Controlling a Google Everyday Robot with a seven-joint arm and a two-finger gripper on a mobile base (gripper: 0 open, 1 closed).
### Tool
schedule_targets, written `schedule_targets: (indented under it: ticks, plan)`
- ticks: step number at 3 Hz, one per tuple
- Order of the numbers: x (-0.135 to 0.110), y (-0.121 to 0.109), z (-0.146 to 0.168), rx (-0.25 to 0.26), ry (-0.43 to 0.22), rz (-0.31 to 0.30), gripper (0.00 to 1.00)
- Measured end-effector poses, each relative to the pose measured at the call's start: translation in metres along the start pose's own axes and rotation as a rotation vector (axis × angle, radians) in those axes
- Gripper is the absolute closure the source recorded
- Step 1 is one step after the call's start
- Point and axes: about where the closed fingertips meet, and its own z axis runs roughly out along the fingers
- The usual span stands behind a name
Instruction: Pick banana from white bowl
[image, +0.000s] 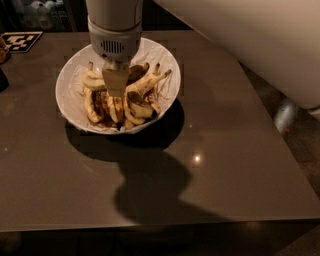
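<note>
Tool (115, 84) hangs low inside white bowl (68, 89), over middle of pile. It is shut; I cannot tell if it is holding.

Banana (147, 83) lies in bowl, just right of tool, stem toward far rim.

My read: lift step, tool rising.

Next: raise banana clear of rim without dragging bowl across counter (230, 150).
</note>
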Motion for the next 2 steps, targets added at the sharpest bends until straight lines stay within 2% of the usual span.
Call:
schedule_targets:
  ticks: [1, 2]
  plan:
    - [0.003, 0.005, -0.019, 0.02, -0.057, -0.013, 1.0]
    - [0.012, 0.018, -0.039, 0.046, -0.149, -0.036, 1.0]
